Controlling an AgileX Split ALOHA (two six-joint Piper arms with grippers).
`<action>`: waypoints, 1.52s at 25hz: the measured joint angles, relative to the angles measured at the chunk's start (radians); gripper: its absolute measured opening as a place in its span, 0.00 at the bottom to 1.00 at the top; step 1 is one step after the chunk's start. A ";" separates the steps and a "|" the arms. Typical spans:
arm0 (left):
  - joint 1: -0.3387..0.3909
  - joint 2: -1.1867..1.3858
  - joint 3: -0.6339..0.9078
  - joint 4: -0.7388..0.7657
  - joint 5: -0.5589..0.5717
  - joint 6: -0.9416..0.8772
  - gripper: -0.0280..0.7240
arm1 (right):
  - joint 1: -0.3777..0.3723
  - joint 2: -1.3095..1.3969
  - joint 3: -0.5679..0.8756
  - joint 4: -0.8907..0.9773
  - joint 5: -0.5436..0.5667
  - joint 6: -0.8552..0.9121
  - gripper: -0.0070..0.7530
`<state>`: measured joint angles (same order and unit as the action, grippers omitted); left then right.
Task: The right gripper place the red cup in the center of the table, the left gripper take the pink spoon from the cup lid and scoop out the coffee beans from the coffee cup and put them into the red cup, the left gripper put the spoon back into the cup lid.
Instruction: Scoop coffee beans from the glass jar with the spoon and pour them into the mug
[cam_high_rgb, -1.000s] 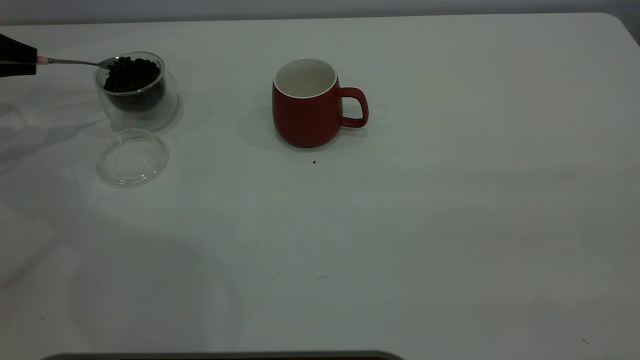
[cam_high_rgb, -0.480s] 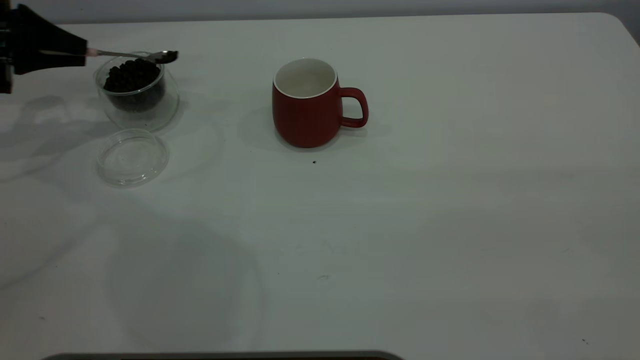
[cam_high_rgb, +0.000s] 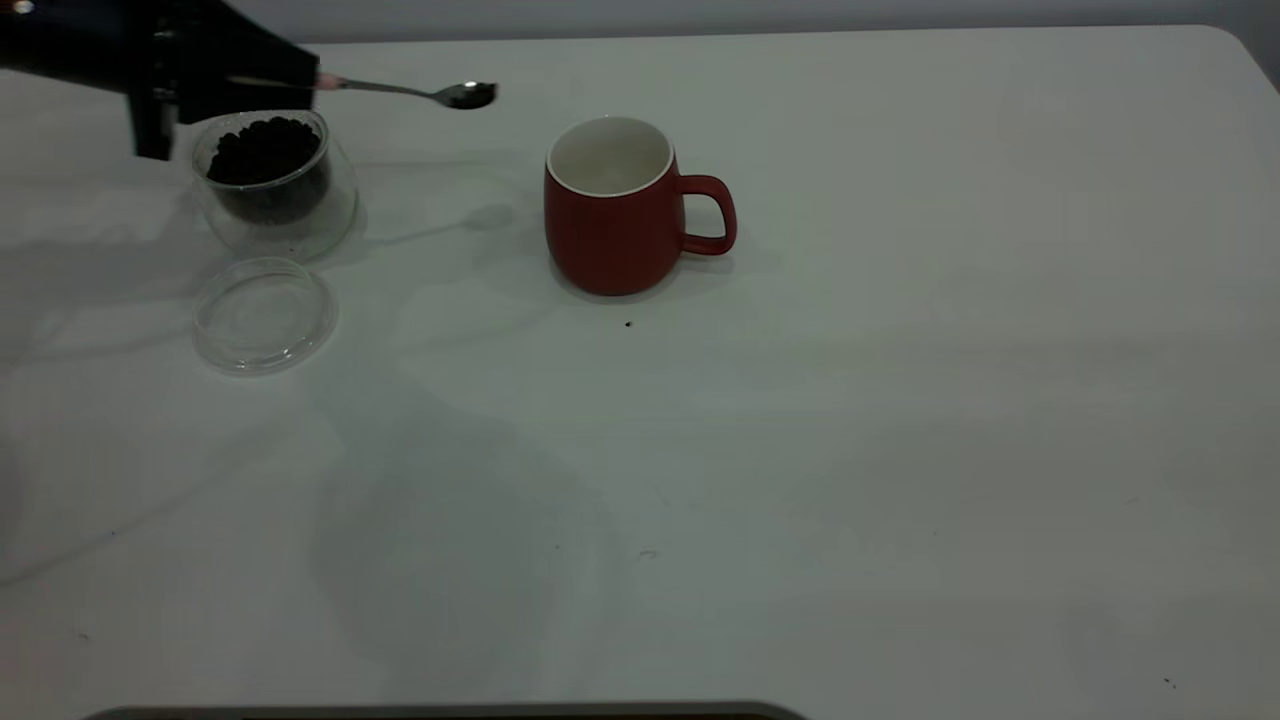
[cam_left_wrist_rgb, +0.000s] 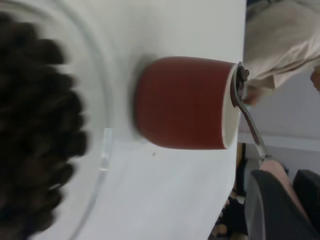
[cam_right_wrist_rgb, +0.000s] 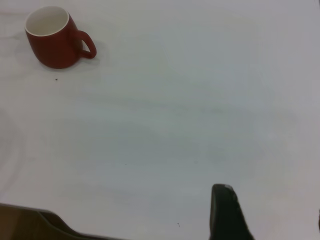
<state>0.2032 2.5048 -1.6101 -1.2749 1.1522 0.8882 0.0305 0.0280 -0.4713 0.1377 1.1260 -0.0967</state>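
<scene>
Left gripper (cam_high_rgb: 300, 82) pinches the spoon (cam_high_rgb: 420, 92) near the desk's (cam_high_rgb: 900, 450) far-left corner, bowl between glass cup (cam_high_rgb: 275, 185) and red cup (cam_high_rgb: 612, 207). Right gripper: can't tell.

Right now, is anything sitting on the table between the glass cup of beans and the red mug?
No. In the exterior view, only bare table separates the coffee cup from the red cup; the pink spoon passes above it.

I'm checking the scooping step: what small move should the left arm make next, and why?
Probably carry the pink spoon further toward the red cup. The left gripper holds it level between the coffee cup and the red cup, short of its rim.
</scene>
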 joint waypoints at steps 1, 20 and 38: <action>-0.010 0.000 0.000 -0.002 0.000 0.000 0.18 | 0.000 0.000 0.000 0.000 0.000 0.000 0.62; -0.181 0.000 0.000 -0.015 -0.044 0.114 0.18 | 0.000 0.000 0.000 0.000 0.000 0.000 0.62; -0.184 0.000 0.000 -0.017 -0.126 0.669 0.18 | 0.000 0.000 0.000 0.000 0.000 0.000 0.62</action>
<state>0.0195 2.5048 -1.6101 -1.2921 1.0264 1.5570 0.0305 0.0280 -0.4713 0.1377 1.1260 -0.0967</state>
